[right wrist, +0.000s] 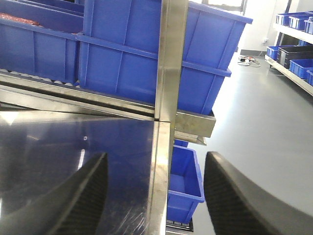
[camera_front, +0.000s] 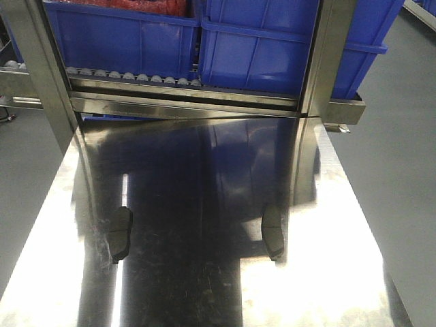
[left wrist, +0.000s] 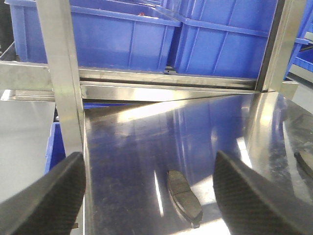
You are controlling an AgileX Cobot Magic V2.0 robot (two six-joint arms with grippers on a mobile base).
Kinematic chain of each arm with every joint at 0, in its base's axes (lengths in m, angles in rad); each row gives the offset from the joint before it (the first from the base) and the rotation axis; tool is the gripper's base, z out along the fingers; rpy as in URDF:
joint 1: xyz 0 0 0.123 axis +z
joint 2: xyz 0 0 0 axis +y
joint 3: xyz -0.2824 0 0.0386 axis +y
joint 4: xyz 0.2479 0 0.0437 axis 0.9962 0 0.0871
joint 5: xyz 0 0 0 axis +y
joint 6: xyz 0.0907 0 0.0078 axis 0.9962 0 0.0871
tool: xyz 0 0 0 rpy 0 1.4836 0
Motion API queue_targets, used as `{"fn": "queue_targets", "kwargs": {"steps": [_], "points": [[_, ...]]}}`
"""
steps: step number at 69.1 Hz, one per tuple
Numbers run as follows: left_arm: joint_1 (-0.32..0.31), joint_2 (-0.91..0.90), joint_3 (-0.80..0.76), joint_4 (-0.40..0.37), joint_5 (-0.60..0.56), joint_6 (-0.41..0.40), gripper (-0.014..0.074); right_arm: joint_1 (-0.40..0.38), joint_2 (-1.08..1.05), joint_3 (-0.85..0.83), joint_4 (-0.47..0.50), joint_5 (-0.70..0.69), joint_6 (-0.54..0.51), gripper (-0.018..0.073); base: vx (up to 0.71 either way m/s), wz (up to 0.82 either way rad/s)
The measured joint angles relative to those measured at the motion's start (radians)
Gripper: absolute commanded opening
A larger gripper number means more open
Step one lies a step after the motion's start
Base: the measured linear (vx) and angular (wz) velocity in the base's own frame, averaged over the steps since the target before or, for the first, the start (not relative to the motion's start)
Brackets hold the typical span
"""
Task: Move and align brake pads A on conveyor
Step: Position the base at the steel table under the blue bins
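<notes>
My left wrist view cuts off a flat dark grey curved brake pad (left wrist: pixel 304 163) at its right edge. The red contents (camera_front: pixel 136 5) of the far blue plastic crate (camera_front: pixel 122 41) are too blurred to identify.

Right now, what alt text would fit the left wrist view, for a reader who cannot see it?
A dark brake pad lies flat on a shiny steel table, seen between the two black fingers of the open left gripper. Blue bins sit on a steel rack behind the table.
</notes>
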Motion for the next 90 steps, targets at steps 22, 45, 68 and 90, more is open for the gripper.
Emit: {"fn": "queue_targets", "kwargs": {"steps": [22,45,68,90], "points": [[0.000,0.000,0.000,0.000,0.000,0.000,0.0512,0.000,0.000,0.000,0.000,0.001,0.000,0.0416,0.00,0.01],[0.000,0.000,0.000,0.000,0.000,0.000,0.0512,0.000,0.000,0.000,0.000,0.001,0.000,0.0416,0.00,0.00],[0.000,0.000,0.000,0.000,0.000,0.000,0.0512,0.000,0.000,0.000,0.000,0.001,0.000,0.0416,0.00,0.00],[0.000,0.000,0.000,0.000,0.001,0.000,0.0512,0.000,0.000,0.000,0.000,0.001,0.000,0.0416,0.00,0.00]]}}
